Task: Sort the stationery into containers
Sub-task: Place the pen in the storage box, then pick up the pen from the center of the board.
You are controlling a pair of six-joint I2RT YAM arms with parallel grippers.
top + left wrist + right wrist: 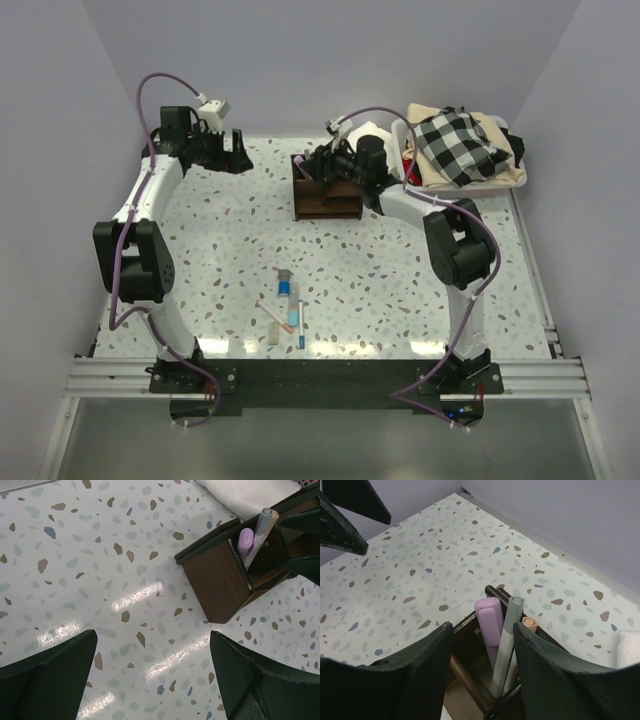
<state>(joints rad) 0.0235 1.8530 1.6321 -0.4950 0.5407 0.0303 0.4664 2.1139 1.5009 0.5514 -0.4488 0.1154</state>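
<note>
Our right gripper (482,630) hangs over the organizer (325,200), fingers spread, pinching nothing. The left gripper (152,640), likewise spread and empty, hovers at the organizer's 10 o'clock. We judge this the close of a drop-off: a purple highlighter (489,617), grey pen (507,640) and orange-tipped pen (530,623) stand in one compartment, near upright, tops leaning toward 1 o'clock in the right wrist view. Next we must reach the loose pens (288,310) at the organizer's 6 o'clock, lying mostly 12-to-6.

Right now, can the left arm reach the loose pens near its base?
Probably yes: left gripper open and empty, only bare table between it and the loose pens; right gripper is away at the organizer.
</note>
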